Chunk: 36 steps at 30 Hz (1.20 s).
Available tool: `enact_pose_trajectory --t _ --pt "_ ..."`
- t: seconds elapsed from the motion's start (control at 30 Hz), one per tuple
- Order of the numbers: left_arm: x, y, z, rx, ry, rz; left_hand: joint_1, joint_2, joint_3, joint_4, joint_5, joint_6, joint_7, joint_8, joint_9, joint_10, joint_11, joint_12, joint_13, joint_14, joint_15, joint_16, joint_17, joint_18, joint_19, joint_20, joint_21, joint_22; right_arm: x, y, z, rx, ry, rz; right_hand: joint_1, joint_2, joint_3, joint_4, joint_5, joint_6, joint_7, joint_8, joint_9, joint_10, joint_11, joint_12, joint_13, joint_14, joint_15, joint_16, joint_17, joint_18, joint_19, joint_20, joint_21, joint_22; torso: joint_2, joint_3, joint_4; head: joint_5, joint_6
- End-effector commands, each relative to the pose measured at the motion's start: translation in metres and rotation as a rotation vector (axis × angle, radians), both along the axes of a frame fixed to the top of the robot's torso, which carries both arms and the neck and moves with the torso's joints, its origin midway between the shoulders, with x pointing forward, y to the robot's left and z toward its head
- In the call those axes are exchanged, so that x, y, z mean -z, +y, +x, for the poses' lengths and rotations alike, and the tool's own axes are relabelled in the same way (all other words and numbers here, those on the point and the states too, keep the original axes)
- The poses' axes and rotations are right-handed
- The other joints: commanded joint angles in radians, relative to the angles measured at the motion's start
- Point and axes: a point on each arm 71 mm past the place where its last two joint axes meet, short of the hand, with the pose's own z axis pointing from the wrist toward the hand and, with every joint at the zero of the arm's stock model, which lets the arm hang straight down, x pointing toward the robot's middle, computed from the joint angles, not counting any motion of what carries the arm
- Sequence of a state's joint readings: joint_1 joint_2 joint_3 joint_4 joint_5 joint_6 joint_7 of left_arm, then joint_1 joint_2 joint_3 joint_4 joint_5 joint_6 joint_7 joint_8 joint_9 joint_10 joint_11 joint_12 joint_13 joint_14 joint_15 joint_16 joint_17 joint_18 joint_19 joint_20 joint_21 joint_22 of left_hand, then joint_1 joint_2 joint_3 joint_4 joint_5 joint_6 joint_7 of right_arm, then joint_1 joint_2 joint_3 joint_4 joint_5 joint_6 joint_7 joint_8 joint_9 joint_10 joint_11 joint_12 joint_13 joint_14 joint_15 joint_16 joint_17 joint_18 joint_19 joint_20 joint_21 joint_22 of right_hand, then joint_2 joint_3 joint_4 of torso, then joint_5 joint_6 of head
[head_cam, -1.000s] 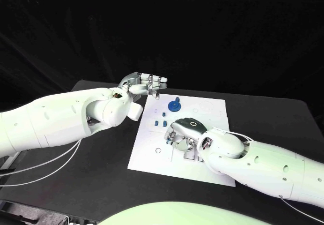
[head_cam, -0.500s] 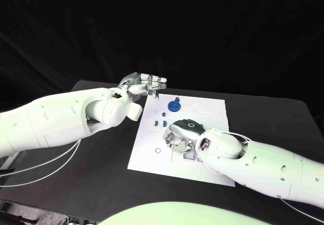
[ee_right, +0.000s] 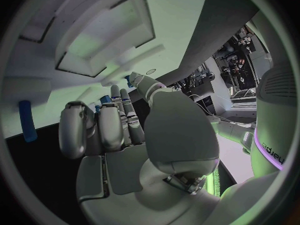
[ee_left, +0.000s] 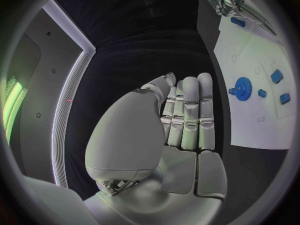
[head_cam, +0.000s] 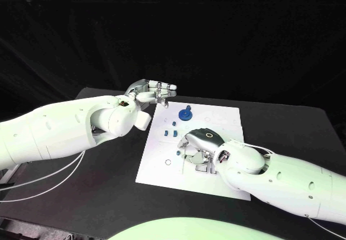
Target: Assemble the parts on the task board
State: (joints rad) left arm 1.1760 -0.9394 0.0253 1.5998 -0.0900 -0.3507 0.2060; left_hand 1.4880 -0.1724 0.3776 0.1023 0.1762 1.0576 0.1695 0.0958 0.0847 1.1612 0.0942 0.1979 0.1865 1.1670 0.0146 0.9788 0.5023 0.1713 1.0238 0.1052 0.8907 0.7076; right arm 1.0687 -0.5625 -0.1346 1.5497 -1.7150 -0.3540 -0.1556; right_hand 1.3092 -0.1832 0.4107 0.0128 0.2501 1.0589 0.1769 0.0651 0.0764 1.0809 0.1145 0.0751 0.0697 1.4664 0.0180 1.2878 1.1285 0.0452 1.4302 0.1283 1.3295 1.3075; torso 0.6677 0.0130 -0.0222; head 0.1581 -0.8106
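Since a second ago our right hand [head_cam: 200,145] has slid a little further along the task board [head_cam: 223,117] toward its near right part, while our left hand [head_cam: 153,92] has kept its place at the board's far left corner.

Going left to right: our left hand hovers just off that corner with its fingers [ee_left: 189,105] straight and laid side by side, the thumb alongside them, and nothing between them. Next on the white board we see two small blue parts [head_cam: 170,132] side by side near its left half, and beyond them a blue gear [head_cam: 185,114] with a short blue peg at its far side. In the left wrist view the gear [ee_left: 242,89] lies flat on the board, with more small blue parts [ee_left: 277,76] near it.

Further right, our right hand lies low over the middle of the board, knuckles up, fingers curled downward above the surface. Whether they pinch a part we cannot tell; the hand covers whatever is beneath. In the right wrist view a blue part [ee_right: 25,121] stands beside those fingers [ee_right: 73,126].
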Motion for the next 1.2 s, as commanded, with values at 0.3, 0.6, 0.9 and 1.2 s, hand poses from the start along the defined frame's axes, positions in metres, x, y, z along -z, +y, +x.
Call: enact_pose_trajectory --t 0.3,0.6,0.9,1.2 --pt "-0.001 0.000 -0.001 0.031 -0.001 -0.016 -0.005 0.005 -0.007 -0.002 -0.005 -0.005 0.002 -0.003 -0.002 -0.009 0.003 0.006 0.002 -0.003 0.005 -0.005 -0.002 0.013 0.005 0.004 -0.006 -0.002 -0.043 -0.054 0.023 0.110 -0.054 -0.008 0.001 0.003 -0.021 0.001 0.010 0.006 -0.022 0.005 0.001 0.002 -0.013 0.027 0.006 0.018 -0.001 -0.003 -0.005 0.016 -0.003 -0.005 0.001 0.112 -0.001 -0.0015 -0.0015 -0.039 0.018" --pt "-0.001 -0.002 -0.003 0.051 -0.006 -0.024 -0.005 0.005 -0.007 -0.002 -0.005 -0.005 0.002 -0.003 -0.002 -0.009 0.002 0.006 0.002 -0.003 0.005 -0.006 -0.002 0.013 0.005 0.004 -0.006 -0.002 -0.054 -0.099 0.048 0.185 -0.062 -0.117 0.003 -0.007 -0.112 0.010 0.020 -0.021 -0.056 0.001 -0.003 -0.043 -0.015 0.048 0.004 0.019 -0.003 0.002 -0.006 0.019 -0.010 -0.010 -0.018 0.104 0.001 0.0000 -0.0003 -0.054 0.025" --pt "-0.001 -0.001 -0.003 0.047 -0.004 -0.022 -0.005 0.005 -0.007 -0.002 -0.005 -0.005 0.002 -0.003 -0.002 -0.009 0.002 0.006 0.002 -0.003 0.005 -0.006 -0.002 0.013 0.005 0.004 -0.006 -0.002 -0.046 -0.099 0.053 0.174 -0.041 -0.167 0.019 0.003 -0.154 0.016 0.022 -0.028 -0.063 0.001 -0.003 -0.064 -0.012 0.063 0.005 0.017 -0.001 -0.001 -0.013 0.022 -0.016 -0.008 -0.031 0.098 0.001 -0.0005 0.0021 -0.057 0.023" --pt "-0.001 0.001 -0.003 0.040 -0.002 -0.018 -0.005 0.005 -0.007 -0.002 -0.005 -0.005 0.002 -0.003 -0.002 -0.009 0.002 0.006 0.002 -0.003 0.005 -0.006 -0.002 0.013 0.005 0.004 -0.006 -0.002 -0.036 -0.092 0.050 0.153 -0.007 -0.176 0.035 0.023 -0.169 0.021 0.029 -0.021 -0.061 0.005 -0.001 -0.042 -0.019 0.095 0.010 0.019 -0.006 0.003 -0.011 0.020 -0.009 -0.010 -0.025 0.104 0.001 -0.0014 0.0002 -0.053 0.020"
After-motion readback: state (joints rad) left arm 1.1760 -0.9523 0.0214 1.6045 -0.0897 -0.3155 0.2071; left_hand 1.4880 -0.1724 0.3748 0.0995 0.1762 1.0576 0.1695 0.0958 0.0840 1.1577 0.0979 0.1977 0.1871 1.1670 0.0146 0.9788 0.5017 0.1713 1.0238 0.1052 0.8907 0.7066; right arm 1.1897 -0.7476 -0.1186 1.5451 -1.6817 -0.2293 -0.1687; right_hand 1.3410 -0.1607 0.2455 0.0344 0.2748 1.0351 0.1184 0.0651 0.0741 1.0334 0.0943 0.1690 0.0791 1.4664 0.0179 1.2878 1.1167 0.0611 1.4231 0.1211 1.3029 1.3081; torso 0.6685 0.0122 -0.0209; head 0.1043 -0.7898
